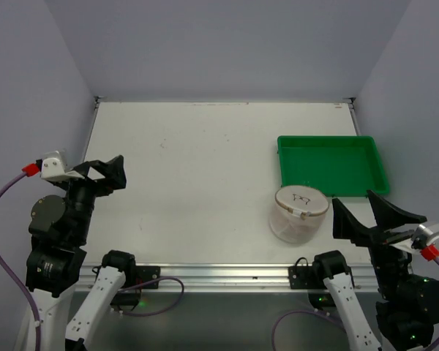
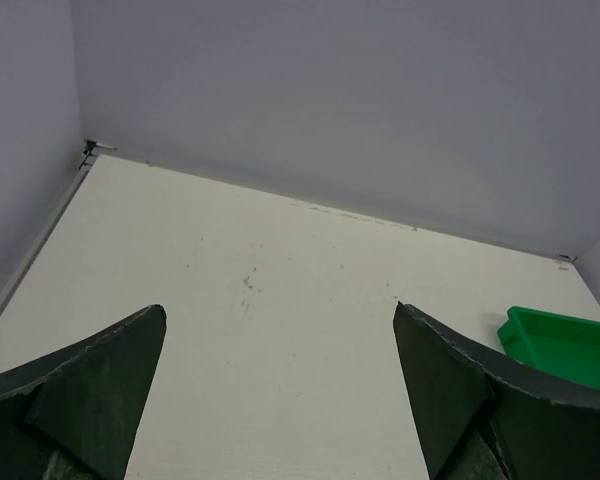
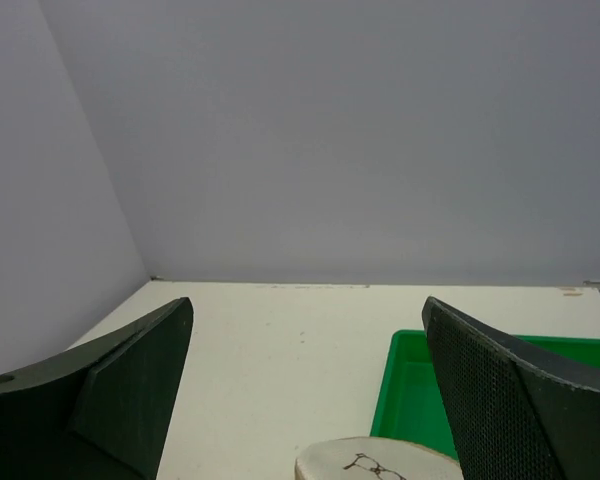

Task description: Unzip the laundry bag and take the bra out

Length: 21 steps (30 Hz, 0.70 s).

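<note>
The laundry bag (image 1: 298, 212) is a small round drum of white mesh with a beige zip rim and a black bra sketch on its flat top. It stands on the table at the near right, just in front of the green tray. Its top edge also shows at the bottom of the right wrist view (image 3: 375, 462). The bag looks zipped shut, and the bra is hidden. My right gripper (image 1: 362, 210) is open and empty, just right of the bag and apart from it. My left gripper (image 1: 108, 170) is open and empty at the table's left edge, far from the bag.
An empty green rectangular tray (image 1: 329, 164) lies at the right, behind the bag; it also shows in the right wrist view (image 3: 412, 385) and the left wrist view (image 2: 565, 345). Grey walls close the table on the left, back and right.
</note>
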Each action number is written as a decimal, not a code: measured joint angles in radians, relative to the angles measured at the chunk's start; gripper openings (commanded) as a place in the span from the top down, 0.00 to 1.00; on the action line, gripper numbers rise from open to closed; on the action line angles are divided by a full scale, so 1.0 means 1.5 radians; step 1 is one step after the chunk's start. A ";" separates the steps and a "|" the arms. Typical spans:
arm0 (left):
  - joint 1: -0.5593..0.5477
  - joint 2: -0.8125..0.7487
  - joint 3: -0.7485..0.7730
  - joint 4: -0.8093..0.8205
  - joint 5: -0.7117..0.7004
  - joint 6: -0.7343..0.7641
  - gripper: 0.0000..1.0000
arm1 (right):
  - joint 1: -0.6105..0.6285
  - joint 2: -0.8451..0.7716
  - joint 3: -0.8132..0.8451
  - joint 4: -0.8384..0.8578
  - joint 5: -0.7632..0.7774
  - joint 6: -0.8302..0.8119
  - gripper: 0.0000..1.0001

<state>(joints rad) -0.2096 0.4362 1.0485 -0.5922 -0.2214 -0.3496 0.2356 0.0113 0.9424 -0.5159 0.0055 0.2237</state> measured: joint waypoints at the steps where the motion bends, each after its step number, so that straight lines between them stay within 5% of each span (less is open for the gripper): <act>1: 0.000 0.000 -0.001 0.000 0.001 -0.001 0.00 | 0.000 0.000 0.000 0.000 -0.004 0.000 0.01; 10: 0.000 0.001 -0.039 0.009 0.012 -0.012 0.00 | 0.000 0.029 0.004 -0.032 -0.058 0.050 0.01; 21: 0.000 0.034 -0.115 0.042 0.043 -0.022 0.00 | 0.001 0.293 -0.050 -0.131 -0.134 0.149 0.01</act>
<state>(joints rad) -0.2096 0.4866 0.8757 -0.5289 -0.1574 -0.3828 0.2367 0.4503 0.8669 -0.7132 -0.1955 0.4477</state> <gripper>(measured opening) 0.997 0.986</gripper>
